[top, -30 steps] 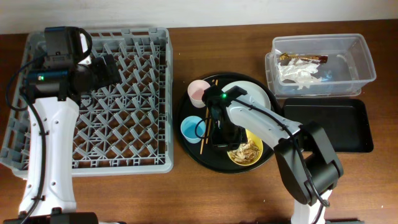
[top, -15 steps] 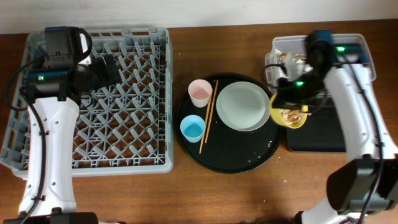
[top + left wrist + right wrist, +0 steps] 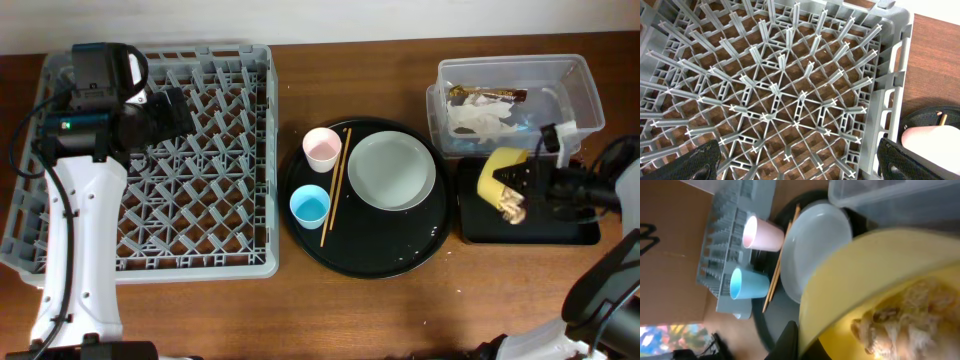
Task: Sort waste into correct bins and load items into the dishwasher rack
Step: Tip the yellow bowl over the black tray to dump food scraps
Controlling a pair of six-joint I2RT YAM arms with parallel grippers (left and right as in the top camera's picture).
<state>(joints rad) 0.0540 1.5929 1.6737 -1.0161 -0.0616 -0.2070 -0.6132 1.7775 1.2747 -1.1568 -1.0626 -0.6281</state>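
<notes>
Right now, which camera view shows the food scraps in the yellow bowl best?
The right wrist view: the scraps lie close up inside the tilted bowl. Overhead shows them small, at the bowl's lip over the black tray. The left wrist view misses them, showing the rack.

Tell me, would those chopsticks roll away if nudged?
Probably a little: the chopsticks look thin, stiff and light, so they may slide or roll. The plate and pink cup flanking them would likely stop them.
</notes>
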